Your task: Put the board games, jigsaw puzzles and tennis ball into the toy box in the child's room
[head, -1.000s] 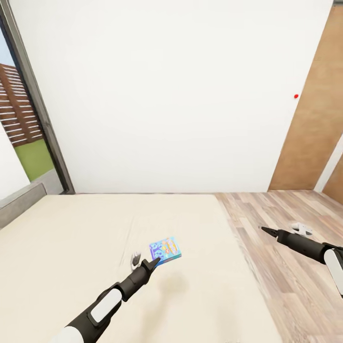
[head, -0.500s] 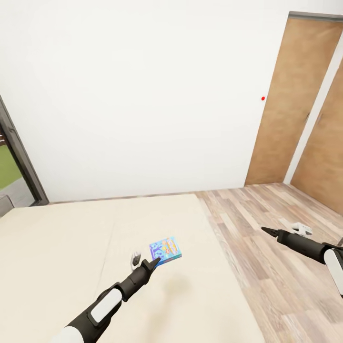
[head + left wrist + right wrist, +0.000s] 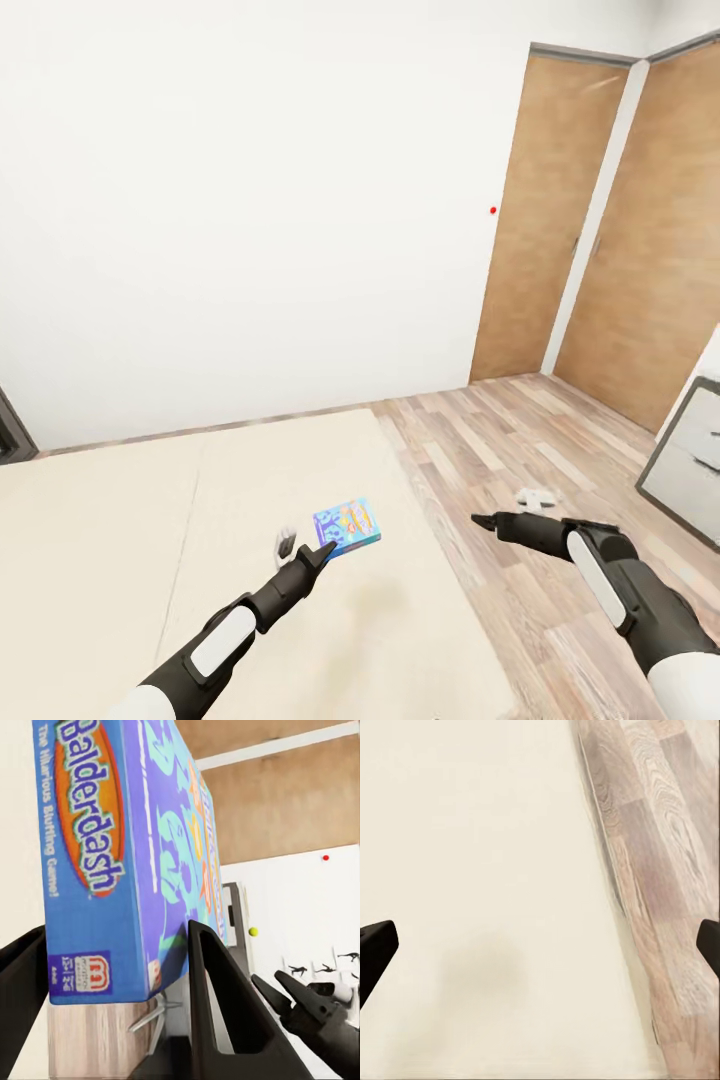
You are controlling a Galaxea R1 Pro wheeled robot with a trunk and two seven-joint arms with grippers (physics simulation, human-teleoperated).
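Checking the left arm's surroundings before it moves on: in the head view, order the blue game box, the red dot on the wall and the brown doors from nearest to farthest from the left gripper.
1. Blue game box, held in the left gripper over the bed.
2. Red dot, on the white wall ahead, to the right.
3. Brown doors, in the far right corner.

We see the bed [image 3: 120, 540]: plain beige mattress, running under the left claw [image 3: 305, 550] and out past it. Wood-plank floor [image 3: 500, 450] borders the mattress edge on the right claw's [image 3: 505, 510] side. Can't tell if the blue game box [image 3: 347, 527] at the left claw rests on the mattress or hangs above it.
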